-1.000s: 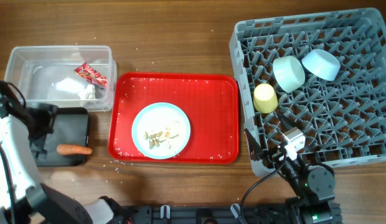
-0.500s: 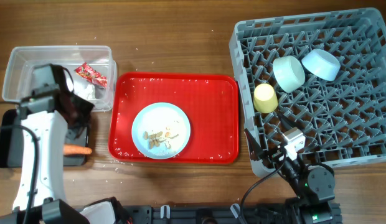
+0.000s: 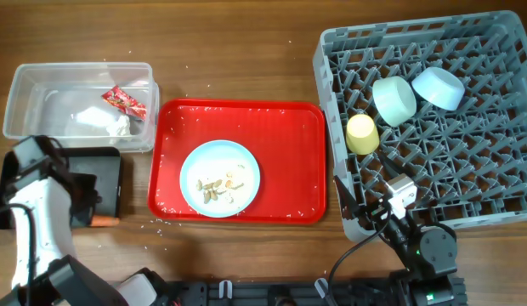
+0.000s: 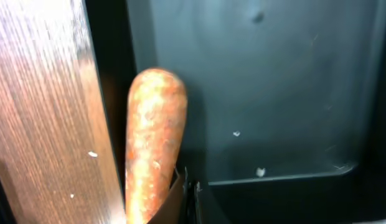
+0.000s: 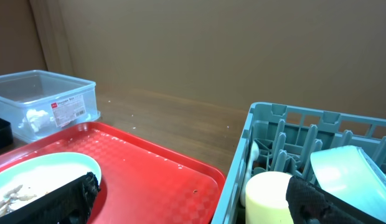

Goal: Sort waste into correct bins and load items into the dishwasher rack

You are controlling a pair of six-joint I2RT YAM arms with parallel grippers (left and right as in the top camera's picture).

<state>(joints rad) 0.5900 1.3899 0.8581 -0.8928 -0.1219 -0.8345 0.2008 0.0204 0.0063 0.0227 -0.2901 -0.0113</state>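
Now the left arm is low over the near part of the black tray point(image 3: 106, 170), where a second ago it stood off at the scene's left edge and half a second ago it was swinging across the clear tub point(image 3: 25, 89). The carrot point(image 4: 152, 143) lay in plain sight on the tray's near side then. From overhead only its orange right tip now shows at the tray's near right corner, a little nearer than before. The left wrist view puts it inside the tray, lying along the side wall with bare wood beyond the rim.

The left gripper point(image 3: 85, 204) is right at the carrot, and the jaws are fully shut. The right gripper point(image 5: 199, 208) hasn't moved. It rests by the near left corner of the dishwasher rack point(image 3: 501, 212) with its fingers spread wide and nothing between them.

The red-and-white wrapper point(image 3: 123, 100) and the tissue point(image 3: 102, 121) lie in the clear tub. Two mint bowls point(image 3: 393, 99) and the yellow cup point(image 3: 362, 133) are in the rack. On the red serving tray point(image 3: 289, 127), the pale blue plate point(image 3: 204, 157) holds the beige scraps point(image 3: 217, 189).

By my reading the carrot is as good as binned, though it has shifted toward the rim. That leaves the scraps to tip out and the plate to rack
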